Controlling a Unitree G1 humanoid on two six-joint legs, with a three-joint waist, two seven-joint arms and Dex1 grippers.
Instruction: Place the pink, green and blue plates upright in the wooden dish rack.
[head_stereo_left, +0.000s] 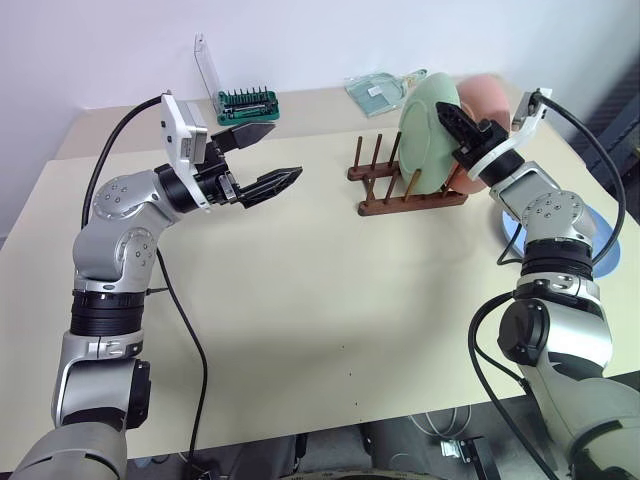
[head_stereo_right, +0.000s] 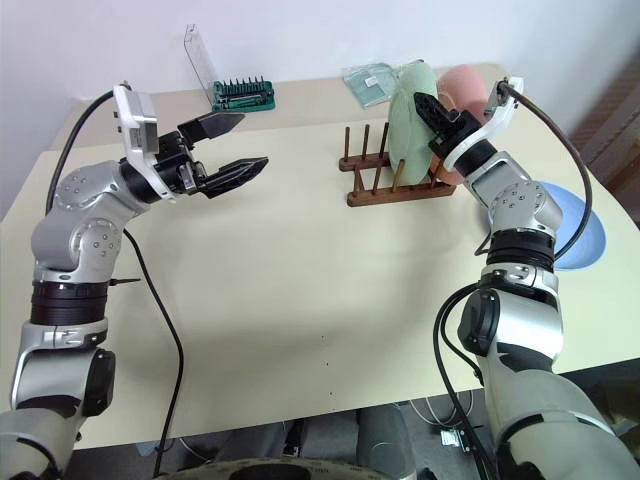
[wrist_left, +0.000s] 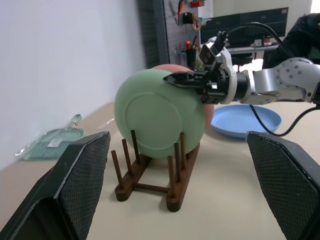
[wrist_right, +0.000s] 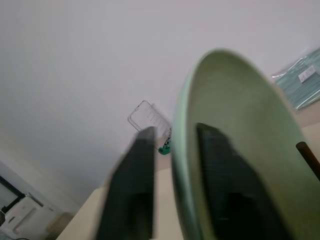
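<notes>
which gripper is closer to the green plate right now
Right. The right gripper is at the green plate, its jaws straddling the plate's rim. The left gripper hovers well away, off to the left of the wooden dish rack.

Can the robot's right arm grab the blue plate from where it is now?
Probably yes, but not right away. The blue plate lies flat on the table beside the right arm, with nothing on it. The right gripper is at the green plate in the rack, fingers either side of its rim.
</notes>
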